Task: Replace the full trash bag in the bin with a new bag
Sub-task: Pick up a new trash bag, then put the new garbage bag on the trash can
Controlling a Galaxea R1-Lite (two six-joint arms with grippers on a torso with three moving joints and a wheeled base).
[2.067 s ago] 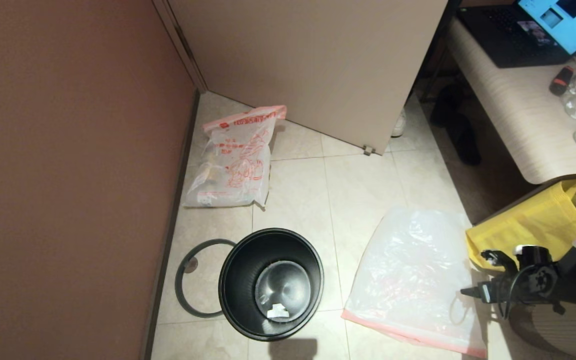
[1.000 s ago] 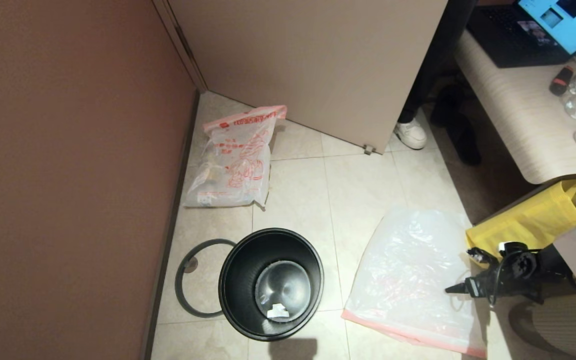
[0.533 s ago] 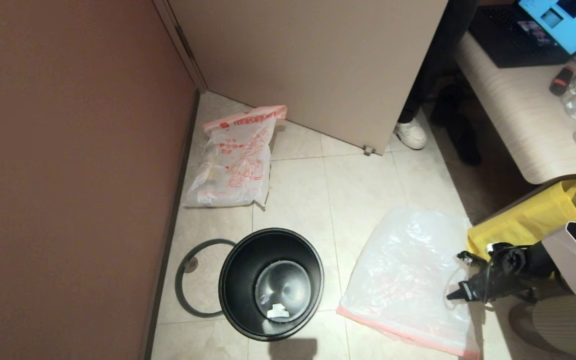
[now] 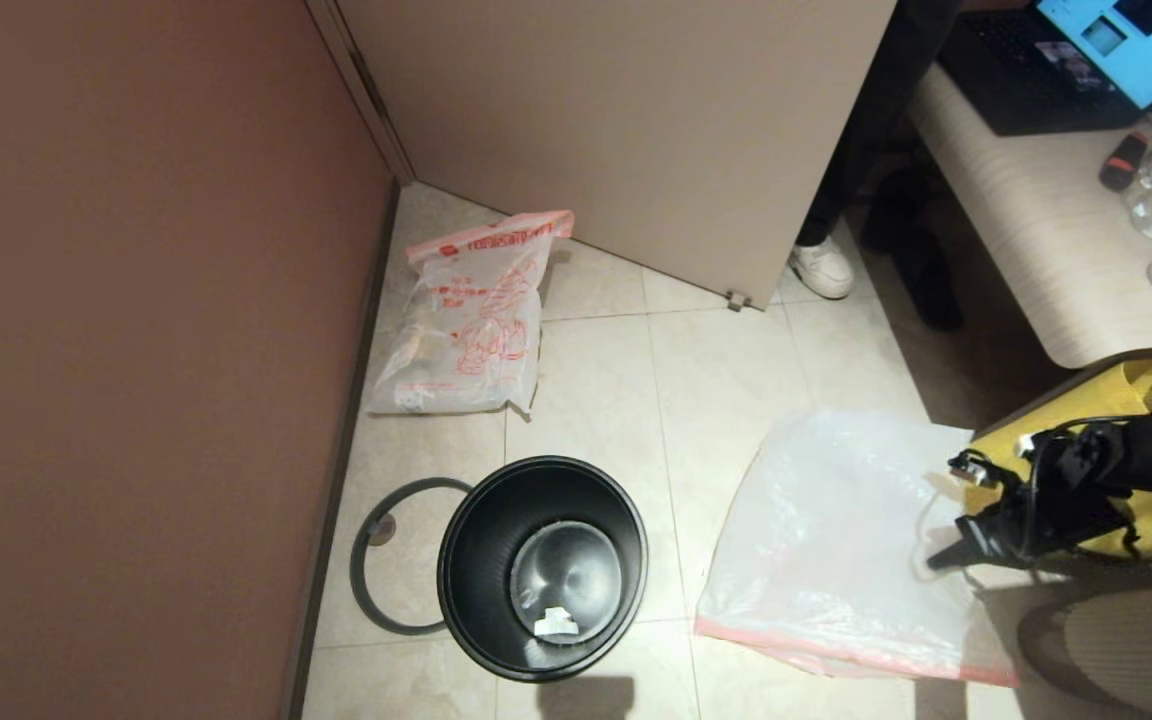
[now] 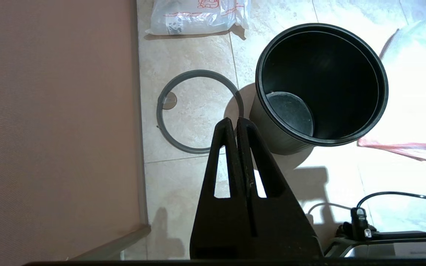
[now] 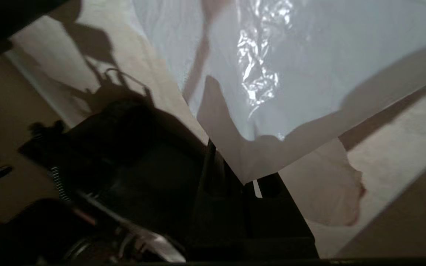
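The full trash bag [image 4: 471, 320] leaned by the wall, already out, and the grey ring [image 4: 376, 570] lay beside the empty bin [image 4: 541, 565] so a liner could go in. The left gripper [image 5: 237, 123] sat pinched together, idle. The right gripper [image 4: 941, 562] had snapped closed on the new bag [image 4: 836, 540], lifting its edge off the floor.

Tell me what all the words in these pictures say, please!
Full bag: red-orange print and a cartoon, letters too small to read.
Laptop screen: windows on blue, nothing readable.
New bag, pinched in the shut right hand: no words, only a pink band.
Bin and grey ring: no label showing.
So no text can be read anywhere.
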